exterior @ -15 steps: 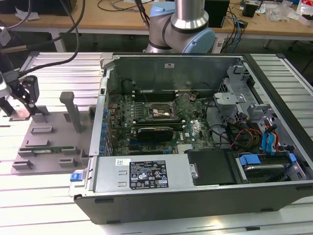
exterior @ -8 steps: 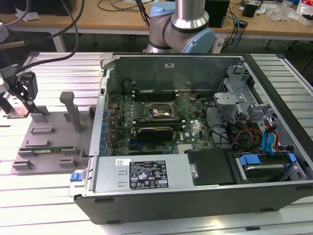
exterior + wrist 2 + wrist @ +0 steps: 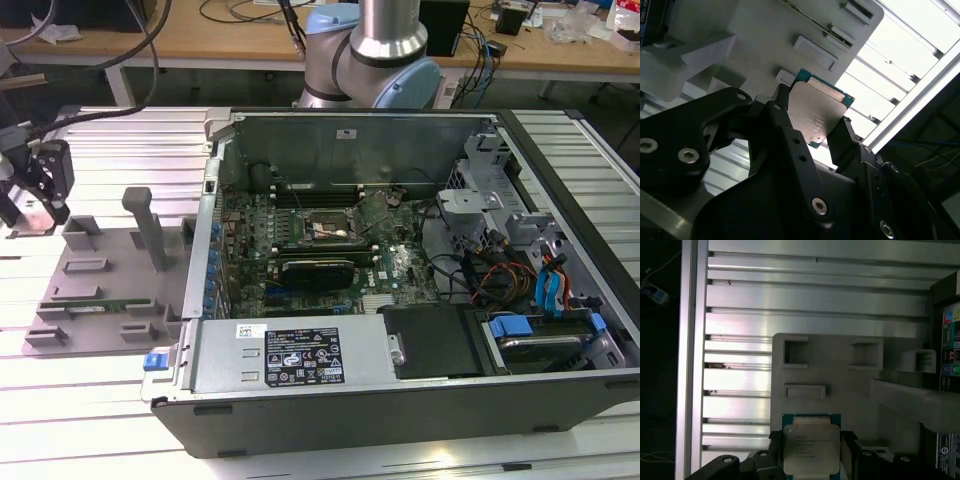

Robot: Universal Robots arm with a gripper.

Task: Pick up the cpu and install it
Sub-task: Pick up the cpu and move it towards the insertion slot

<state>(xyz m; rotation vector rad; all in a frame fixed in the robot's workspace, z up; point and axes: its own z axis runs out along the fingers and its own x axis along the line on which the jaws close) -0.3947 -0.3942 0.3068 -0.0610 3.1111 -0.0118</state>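
In the second wrist view, the flat silver square cpu (image 3: 818, 111) is pinched by the black gripper (image 3: 813, 113), closed on it; it is not yet put in.

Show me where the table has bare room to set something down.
In the exterior view, bare table slats lie nearer the camera than the grey fixture, and more beyond it, left of the computer case. Inside the case is crowded, its cables especially.
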